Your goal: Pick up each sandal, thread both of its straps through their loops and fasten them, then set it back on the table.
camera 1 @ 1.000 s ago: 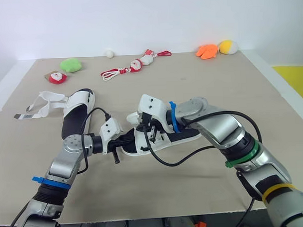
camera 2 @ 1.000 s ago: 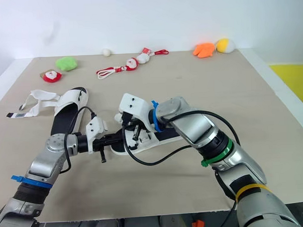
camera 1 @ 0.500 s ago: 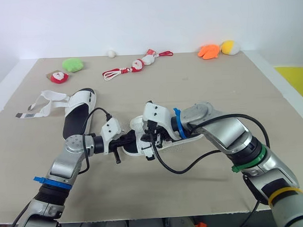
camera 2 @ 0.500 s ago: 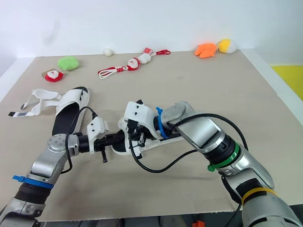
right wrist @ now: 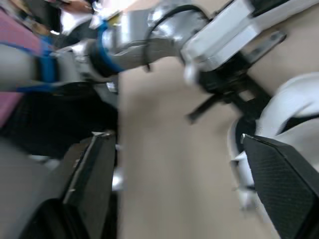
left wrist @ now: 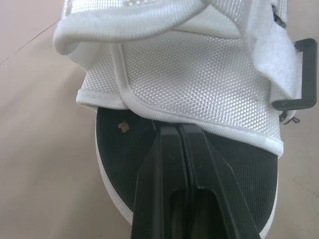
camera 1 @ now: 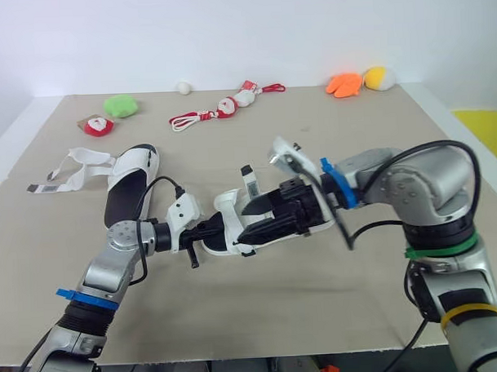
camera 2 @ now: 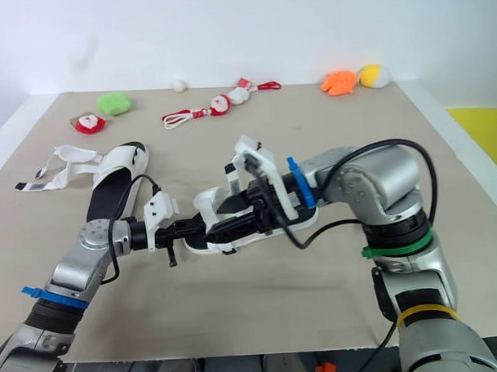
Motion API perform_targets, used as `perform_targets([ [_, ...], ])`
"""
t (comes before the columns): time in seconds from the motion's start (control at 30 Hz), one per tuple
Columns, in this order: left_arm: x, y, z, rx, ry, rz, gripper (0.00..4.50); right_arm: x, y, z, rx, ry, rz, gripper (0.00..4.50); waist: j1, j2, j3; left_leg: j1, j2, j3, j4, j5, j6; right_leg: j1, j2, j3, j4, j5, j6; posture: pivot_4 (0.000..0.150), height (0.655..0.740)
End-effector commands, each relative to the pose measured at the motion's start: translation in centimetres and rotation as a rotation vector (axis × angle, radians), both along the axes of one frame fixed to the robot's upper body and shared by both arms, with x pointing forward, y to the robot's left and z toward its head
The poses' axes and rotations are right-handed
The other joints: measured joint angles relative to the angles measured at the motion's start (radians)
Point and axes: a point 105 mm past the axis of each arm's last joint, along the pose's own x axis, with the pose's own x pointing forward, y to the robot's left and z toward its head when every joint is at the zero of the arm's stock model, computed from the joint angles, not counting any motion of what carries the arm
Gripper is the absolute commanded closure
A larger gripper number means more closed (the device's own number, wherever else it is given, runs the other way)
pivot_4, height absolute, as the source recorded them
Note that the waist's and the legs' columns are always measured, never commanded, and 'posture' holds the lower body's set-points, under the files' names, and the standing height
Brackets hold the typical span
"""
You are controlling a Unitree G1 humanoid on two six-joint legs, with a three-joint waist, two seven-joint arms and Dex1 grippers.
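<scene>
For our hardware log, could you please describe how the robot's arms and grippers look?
Both arms are silver with black cables and white wrist housings. The left gripper and right gripper each have two black fingers. The left arm wears a blue band; the right arm, blue, green and yellow bands.

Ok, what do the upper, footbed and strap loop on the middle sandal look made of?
Upper: white woven mesh fabric, matte; the grid weave shows, with a smooth piped edge. Footbed: black, matte, probably fabric; a fine ribbed texture shows. Loop: black rigid rectangle, likely plastic, possibly coated metal.
</scene>
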Motion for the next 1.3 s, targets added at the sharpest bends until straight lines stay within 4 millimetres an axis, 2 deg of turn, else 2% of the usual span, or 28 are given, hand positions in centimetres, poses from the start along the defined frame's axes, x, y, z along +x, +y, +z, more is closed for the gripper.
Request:
perform_targets([
  [0.03, -1.1, 0.3, -3.2, 0.072, 0.117, 0.003, 4.50, -1.5, -1.7, -2.6, -0.073, 0.070, -0.014, 0.10, 0.001, -0.001, -0.001, 0.000, 0.000, 0.000, 0.000, 0.000, 0.000, 0.001, 0.000, -0.001, 0.000, -0.001, -0.001, 0.150, 0.7400],
  [0.13, -1.2, 0.3, -3.3, 0.072, 0.119, 0.001, 4.50, -0.4, -2.1, -6.7, -0.174, 0.024, -0.147, 0.10, -0.001, 0.000, -0.001, 0.000, 0.000, 0.001, 0.000, -0.003, -0.001, 0.000, 0.000, 0.001, 0.000, -0.002, 0.002, 0.150, 0.7400],
  [0.23, -1.2, 0.4, -3.3, 0.074, 0.120, -0.003, 4.50, -0.1, -1.7, -8.6, -0.195, -0.014, -0.203, 0.10, -0.002, 0.002, -0.001, 0.001, 0.000, 0.001, 0.000, -0.003, -0.001, 0.000, 0.000, 0.001, 0.000, -0.002, 0.003, 0.150, 0.7400],
  [0.33, -1.1, 0.4, -3.1, 0.076, 0.118, -0.005, 4.50, 1.1, -0.7, -9.0, -0.167, -0.078, -0.275, 0.10, -0.003, 0.001, -0.002, 0.001, 0.000, 0.002, 0.001, -0.003, -0.001, 0.000, 0.000, 0.001, 0.000, -0.001, 0.004, 0.150, 0.7400],
  [0.43, -1.1, 0.4, -3.1, 0.079, 0.119, -0.007, 4.50, 1.8, 0.3, -8.2, -0.099, -0.092, -0.314, 0.10, -0.003, 0.001, -0.002, 0.001, 0.001, 0.001, 0.001, -0.003, -0.001, 0.000, 0.001, 0.001, 0.000, -0.001, 0.004, 0.150, 0.7400],
  [0.7, -1.2, 0.4, -3.2, 0.082, 0.120, -0.010, 4.50, 1.3, 1.8, -7.8, -0.038, -0.075, -0.318, 0.10, -0.004, 0.001, -0.002, 0.002, 0.002, 0.002, 0.001, -0.003, -0.001, 0.000, 0.001, 0.001, 0.000, -0.002, 0.002, 0.150, 0.7400],
  [0.73, -1.2, 0.4, -3.2, 0.082, 0.120, -0.010, 4.50, 1.2, 1.9, -7.8, -0.033, -0.072, -0.317, 0.47, -0.004, 0.001, -0.002, 0.002, 0.002, 0.002, 0.001, -0.003, -0.001, 0.001, 0.002, 0.001, 0.000, -0.002, 0.002, 0.150, 0.7400],
  [0.8, -1.2, 0.5, -3.2, 0.082, 0.120, -0.007, 4.50, 1.0, 2.1, -7.7, -0.026, -0.065, -0.314, 0.84, -0.004, 0.001, -0.002, 0.002, 0.002, 0.002, 0.001, -0.003, -0.001, 0.000, 0.002, 0.001, 0.000, -0.002, 0.002, 0.150, 0.7400],
  [0.9, -1.2, 0.5, -3.2, 0.082, 0.120, -0.007, 4.50, 1.0, 2.1, -7.7, -0.024, -0.062, -0.316, 2.34, -0.004, 0.001, -0.002, 0.002, 0.002, 0.002, 0.001, -0.003, -0.001, 0.001, 0.002, 0.002, 0.000, -0.002, 0.002, 0.150, 0.7400],
  [0.93, -1.2, 0.5, -3.2, 0.082, 0.120, -0.007, 4.50, 1.0, 2.1, -7.7, -0.024, -0.062, -0.316, 2.72, -0.004, 0.001, -0.002, 0.002, 0.002, 0.002, 0.001, -0.003, -0.001, 0.001, 0.002, 0.002, 0.000, -0.002, 0.002, 0.150, 0.7400],
  [0.97, -1.1, 0.5, -3.2, 0.083, 0.120, -0.007, 4.50, 1.0, 2.1, -7.6, -0.025, -0.063, -0.316, 3.35, -0.004, 0.001, -0.002, 0.002, 0.002, 0.002, 0.001, -0.003, -0.001, 0.001, 0.001, 0.002, 0.000, -0.002, 0.002, 0.150, 0.7400],
  [1.03, -1.1, 0.5, -3.2, 0.082, 0.119, -0.007, 4.50, 0.9, 2.0, -7.7, -0.027, -0.061, -0.312, 4.18, -0.004, 0.001, -0.002, 0.002, 0.001, 0.002, 0.000, -0.003, -0.001, 0.001, 0.001, 0.002, 0.000, -0.002, 0.003, 0.150, 0.7400],
  [1.07, -1.1, 0.5, -3.1, 0.082, 0.119, -0.006, 4.50, 0.8, 1.9, -7.8, -0.033, -0.057, -0.307, 4.36, -0.004, 0.001, -0.002, 0.002, 0.001, 0.001, 0.000, -0.003, 0.000, 0.001, 0.001, 0.001, 0.000, -0.002, 0.003, 0.150, 0.7400],
  [1.13, -1.1, 0.5, -3.1, 0.081, 0.118, -0.006, 4.50, 0.4, 1.6, -8.1, -0.055, -0.038, -0.289, 4.36, -0.004, 0.001, -0.002, 0.002, 0.001, 0.001, 0.000, -0.003, 0.000, 0.000, 0.001, 0.001, 0.000, -0.002, 0.003, 0.150, 0.7400],
  [1.3, -1.2, 0.5, -3.2, 0.081, 0.121, -0.007, 4.50, -2.6, -0.2, -9.8, -0.167, 0.098, -0.170, 4.36, -0.002, 0.001, -0.002, 0.001, 0.000, 0.001, 0.000, -0.004, -0.001, 0.001, 0.000, 0.002, 0.000, -0.003, 0.003, 0.150, 0.7400],
])
